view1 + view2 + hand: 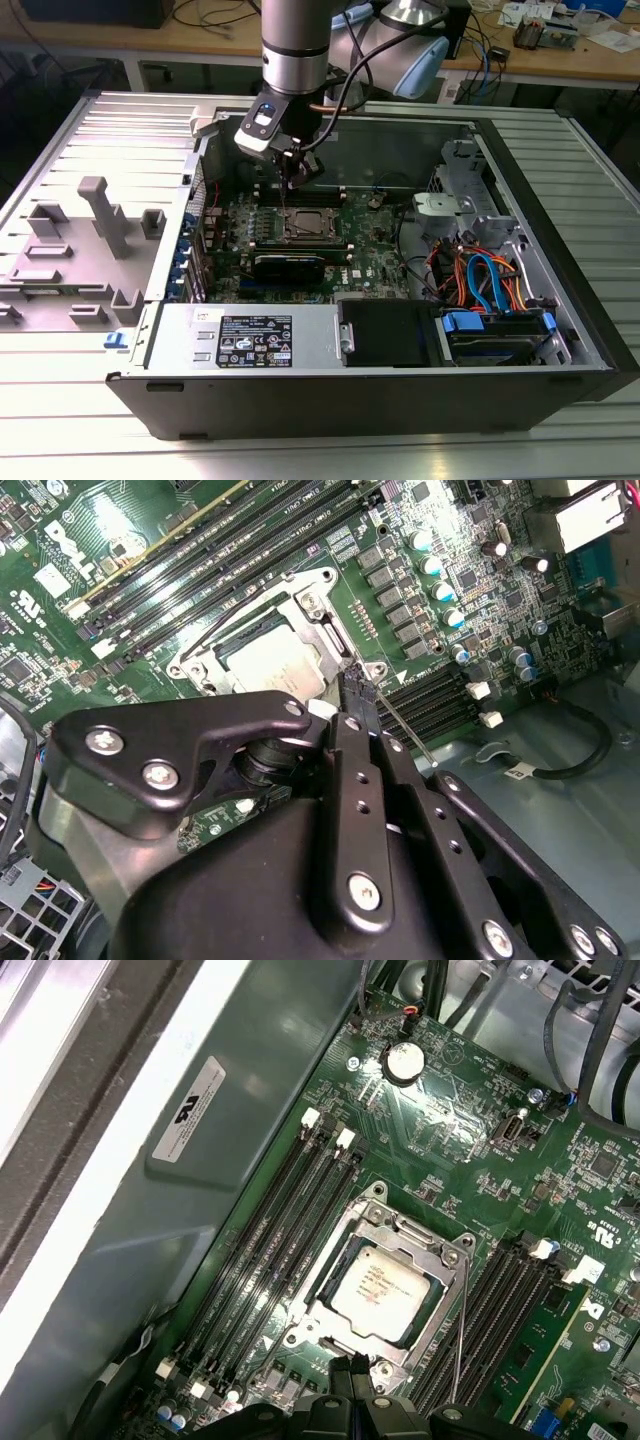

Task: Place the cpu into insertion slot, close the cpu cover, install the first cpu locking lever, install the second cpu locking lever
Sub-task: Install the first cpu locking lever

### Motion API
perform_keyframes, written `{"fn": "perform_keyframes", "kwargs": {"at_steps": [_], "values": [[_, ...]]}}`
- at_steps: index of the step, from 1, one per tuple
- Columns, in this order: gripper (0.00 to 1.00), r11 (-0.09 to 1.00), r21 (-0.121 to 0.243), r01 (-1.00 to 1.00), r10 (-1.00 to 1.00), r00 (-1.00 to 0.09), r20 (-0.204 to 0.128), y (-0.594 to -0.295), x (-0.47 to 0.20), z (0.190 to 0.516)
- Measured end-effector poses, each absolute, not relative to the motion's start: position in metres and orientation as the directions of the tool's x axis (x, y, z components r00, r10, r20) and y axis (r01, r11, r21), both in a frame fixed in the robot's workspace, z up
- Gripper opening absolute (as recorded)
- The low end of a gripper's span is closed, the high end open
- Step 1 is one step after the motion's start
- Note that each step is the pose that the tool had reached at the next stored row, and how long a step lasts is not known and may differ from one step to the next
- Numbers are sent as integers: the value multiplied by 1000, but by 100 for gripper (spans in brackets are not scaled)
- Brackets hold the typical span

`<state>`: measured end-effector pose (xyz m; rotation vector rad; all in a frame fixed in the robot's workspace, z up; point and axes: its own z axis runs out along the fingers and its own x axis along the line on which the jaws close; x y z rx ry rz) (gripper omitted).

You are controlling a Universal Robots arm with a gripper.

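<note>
In the first wrist view, the gripper point(355, 1368) has its two fingers pressed together with nothing visibly between them. Its tip hangs at the near edge of the insertion slot point(298, 1338). Just beside it, a thin wire locking lever point(460, 1340) runs along one side of the socket. Whether the tip touches that lever cannot be told from these angles.

The lever step seems to be the one in hand. It would go best with the closed tip bearing squarely on the wire, then pushing it down and sideways under its catch without scraping the green motherboard point(450, 1150).

The cpu point(385, 1285) lies flat in the slot, a pale silver-grey square with faint markings. The cpu cover point(400, 1228) is folded down around it, framing it in bright metal. Beyond, long black memory slots point(270, 1250) flank the socket.
</note>
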<state>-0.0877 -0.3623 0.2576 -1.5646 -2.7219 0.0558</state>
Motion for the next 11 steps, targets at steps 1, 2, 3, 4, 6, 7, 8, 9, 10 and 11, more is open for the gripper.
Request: {"fn": "perform_keyframes", "kwargs": {"at_steps": [1,2,3,4,6,7,8,9,10,11], "values": [[11,503,-32,864,864,-504,-16,-362,-88,258],[11,503,-32,864,864,-504,-16,-362,-88,258],[11,504,-32,863,863,-504,-16,-362,-88,258],[11,505,-32,863,863,-505,-16,-362,-88,258],[11,509,-32,860,860,-510,-16,-362,-88,258],[11,520,-32,854,854,-520,-16,-362,-88,258],[11,533,-32,845,845,-534,-16,-362,-88,258],[11,545,-32,838,838,-546,-16,-362,-88,258],[11,557,-32,830,830,-557,-16,-362,-88,258],[11,567,-32,823,823,-568,-16,-362,-88,258]]}}
